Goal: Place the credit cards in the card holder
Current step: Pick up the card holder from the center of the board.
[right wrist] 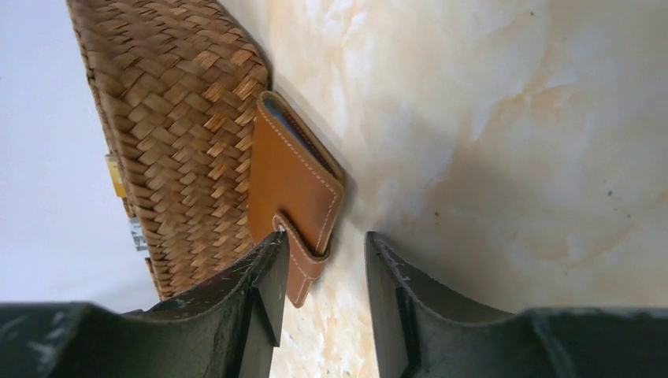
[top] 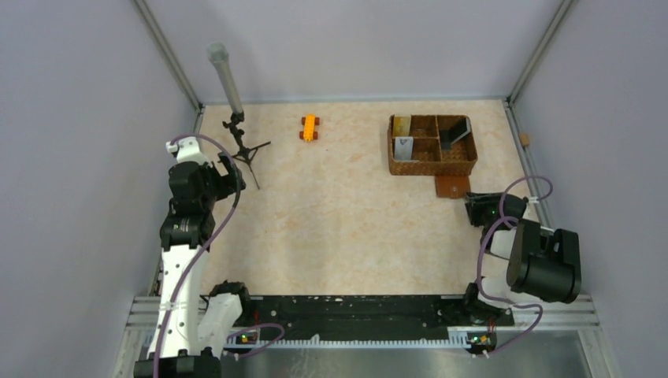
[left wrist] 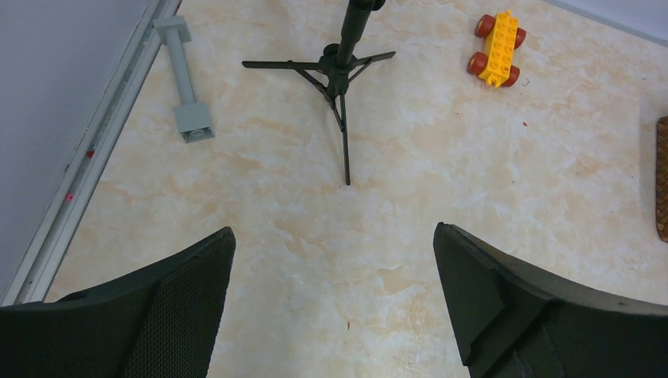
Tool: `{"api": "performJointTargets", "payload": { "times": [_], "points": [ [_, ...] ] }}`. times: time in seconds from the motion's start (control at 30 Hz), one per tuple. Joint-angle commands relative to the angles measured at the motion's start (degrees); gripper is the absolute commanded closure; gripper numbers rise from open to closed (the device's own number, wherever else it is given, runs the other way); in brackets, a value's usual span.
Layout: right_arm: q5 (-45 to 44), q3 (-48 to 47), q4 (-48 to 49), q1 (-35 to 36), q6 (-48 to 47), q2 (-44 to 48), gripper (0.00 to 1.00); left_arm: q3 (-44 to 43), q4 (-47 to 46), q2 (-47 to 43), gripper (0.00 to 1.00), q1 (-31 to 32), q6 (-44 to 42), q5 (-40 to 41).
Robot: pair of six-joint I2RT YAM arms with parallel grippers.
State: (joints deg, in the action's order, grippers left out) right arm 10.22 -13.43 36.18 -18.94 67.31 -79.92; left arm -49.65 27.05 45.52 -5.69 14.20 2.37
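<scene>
Your R gripper (right wrist: 324,246): fingers part-spread, gap btwn them, nothing pinched. Card holder (right wrist: 291,189) lies on table just ahead, snap tab by one finger, shut, up against woven basket (right wrist: 173,118). Credit cards (top: 403,146) sit in basket compartments. L gripper (left wrist: 332,236): fingers spread wide above table (left wrist: 488,173).

Robotics lab test cell is being shown. A marble-pattern tabletop (top: 346,220) is being boxed in by plain grey panel walls (top: 79,157) on aluminium frame posts (top: 168,53). The left arm (top: 185,236) and right arm (top: 543,264) are being held on a metal mounting rail (top: 362,315), with purple cables (top: 235,193) being looped along them. Unrelated props are being kept on the top: small black tripod (top: 240,146), yellow toy car (top: 309,127). A woven basket (top: 432,161) is being kept there too, for the task.
</scene>
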Motion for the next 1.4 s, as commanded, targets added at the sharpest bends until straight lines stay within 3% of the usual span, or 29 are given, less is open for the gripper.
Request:
{"api": "performJointTargets", "payload": {
  "times": [0.0, 0.27, 0.43, 0.53, 0.6, 0.8, 1.0, 1.1, 1.23, 1.37],
  "points": [
    [0.4, 0.3, 8.5, -0.3, 3.2, -5.2, 0.59, -0.2, -1.3, 0.1, 0.01, -0.1, -0.9, -0.7],
    [0.1, 1.0, 18.1, -0.3, 6.8, -15.2, 0.64, -0.4, -1.3, 0.8, 0.01, -0.1, -1.0, -0.8],
    [-1.1, 2.7, 24.9, -0.3, 9.0, -18.7, 0.81, -0.5, -1.3, 0.9, 0.01, -0.1, -1.2, -0.5],
    [-2.1, 3.7, 25.0, -0.3, 9.0, -17.3, 0.96, -0.5, -1.3, 0.9, 0.01, -0.1, -1.2, -0.4],
    [-2.7, 4.0, 23.3, -0.3, 8.2, -15.1, 1.00, -0.5, -1.3, 0.8, 0.01, -0.1, -1.8, -1.0],
    [-4.2, 5.9, 11.7, -0.3, 4.4, -0.6, 1.00, 0.7, -1.9, 0.0, 0.01, 0.0, -2.9, -7.0],
    [-9.7, 3.8, -22.9, -0.3, -5.1, 30.8, 1.00, 1.6, -3.5, -0.9, 0.01, 4.2, -3.9, -11.4],
    [-11.0, 0.1, -33.6, -0.1, -11.1, 45.4, 1.00, 1.7, -4.8, -0.8, 0.01, 8.8, -3.8, -13.8],
    [-1.3, -5.6, -36.7, 0.4, -17.2, 49.5, 1.00, 0.5, -7.4, 1.3, 0.01, 15.7, -1.2, -19.9],
    [11.2, -9.5, -28.2, 4.5, -19.3, 45.6, 1.00, 0.9, -15.6, 4.6, 0.01, 19.3, 5.3, -33.9]
  ]
}}
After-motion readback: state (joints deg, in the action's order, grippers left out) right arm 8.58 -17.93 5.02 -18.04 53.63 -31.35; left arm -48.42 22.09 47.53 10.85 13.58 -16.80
